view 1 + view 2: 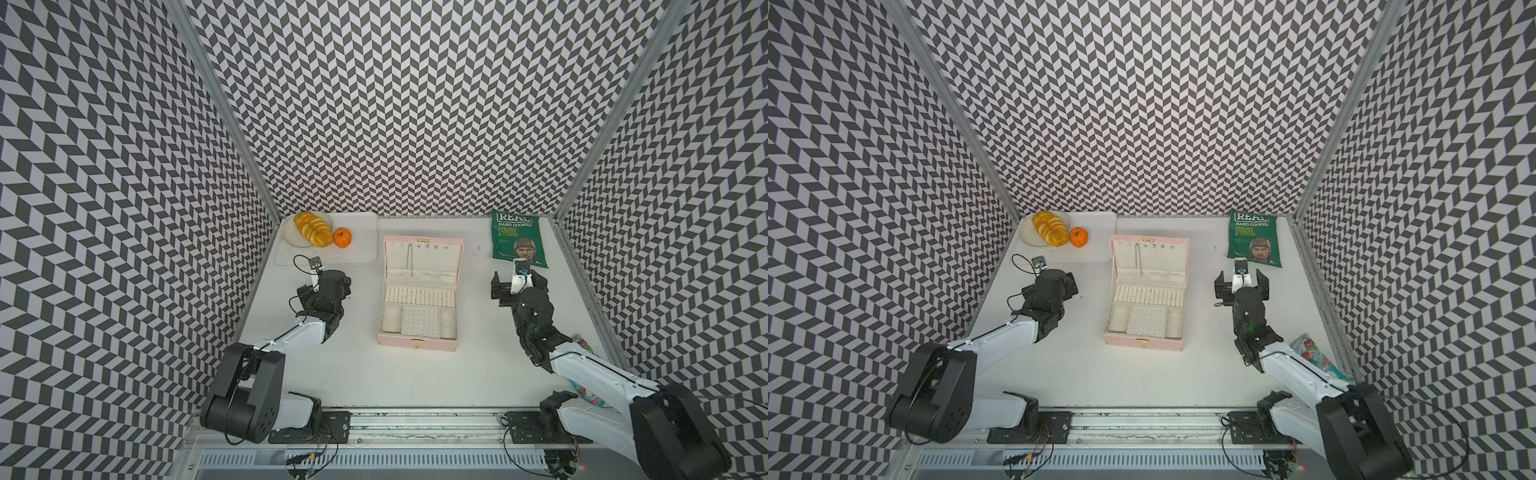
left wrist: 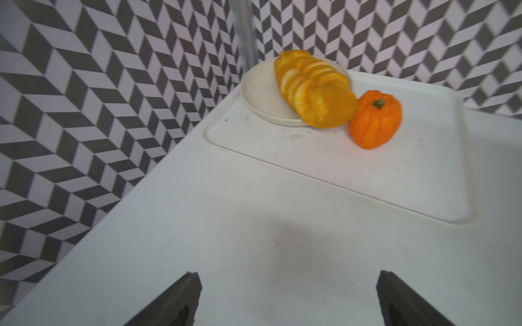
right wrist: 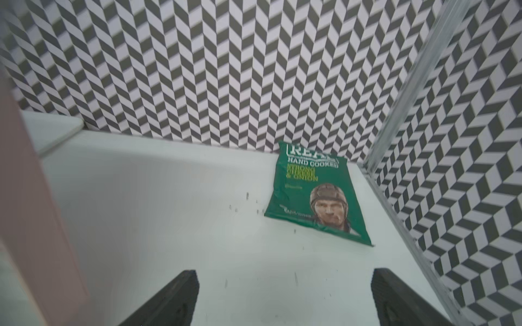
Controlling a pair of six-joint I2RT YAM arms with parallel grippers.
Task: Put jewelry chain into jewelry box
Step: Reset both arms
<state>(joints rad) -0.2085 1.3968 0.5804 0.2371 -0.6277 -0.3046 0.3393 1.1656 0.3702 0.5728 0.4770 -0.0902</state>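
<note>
Here, "REAL HAND COOKED" bag (image 1: 517, 241), open jewelry box (image 1: 395, 341)

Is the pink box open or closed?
Open. The lid of the jewelry box is lifted back, and its ring rolls show.

On the green crisp bag (image 3: 316, 194) the white word "REAL" is printed at the top, and "HAND COOKED" is written just under it. Below that, "STRONG CHEESE & ONION" is given in yellow letters. The small white line lower on the bag cannot be read, and neither can the print on the colourful packet (image 1: 1316, 357)
</note>
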